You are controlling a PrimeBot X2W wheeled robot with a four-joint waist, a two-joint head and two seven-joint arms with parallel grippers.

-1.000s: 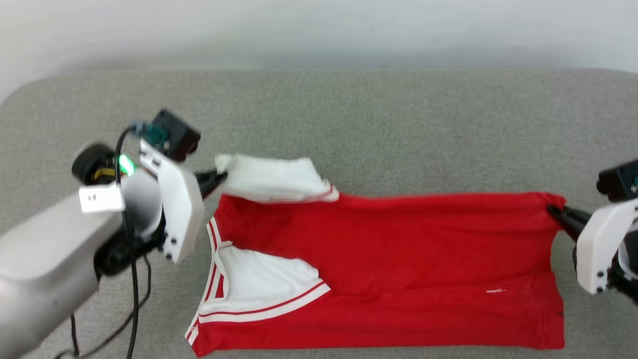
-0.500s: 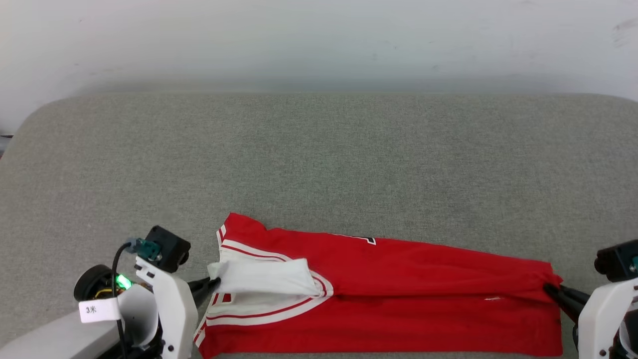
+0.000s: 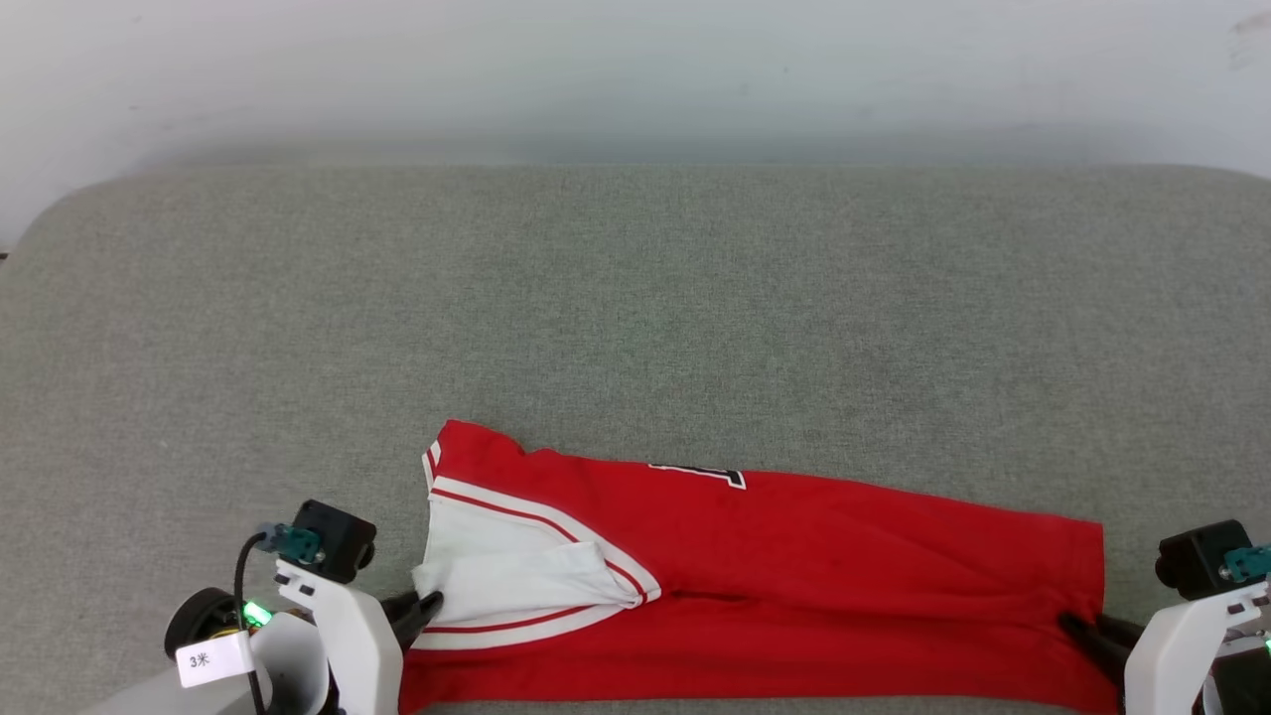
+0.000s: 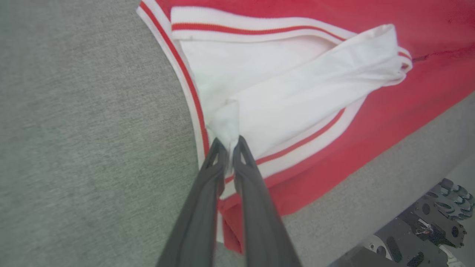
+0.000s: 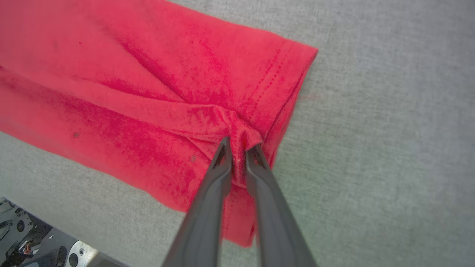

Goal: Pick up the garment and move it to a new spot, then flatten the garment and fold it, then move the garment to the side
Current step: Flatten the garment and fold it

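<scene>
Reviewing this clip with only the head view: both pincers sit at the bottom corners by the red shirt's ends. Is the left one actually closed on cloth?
Observer: Yes. The left wrist view shows the left pincer shut on a bunched tip of the white sleeve of the red jersey-style garment.
Operator: And the right?
Observer: The right pincer is shut on a puckered fold of red cloth beside the stitched hem.
Operator: Anything past the near edge?
Observer: Dark metal robot parts below the grey woven fabric surface.
</scene>
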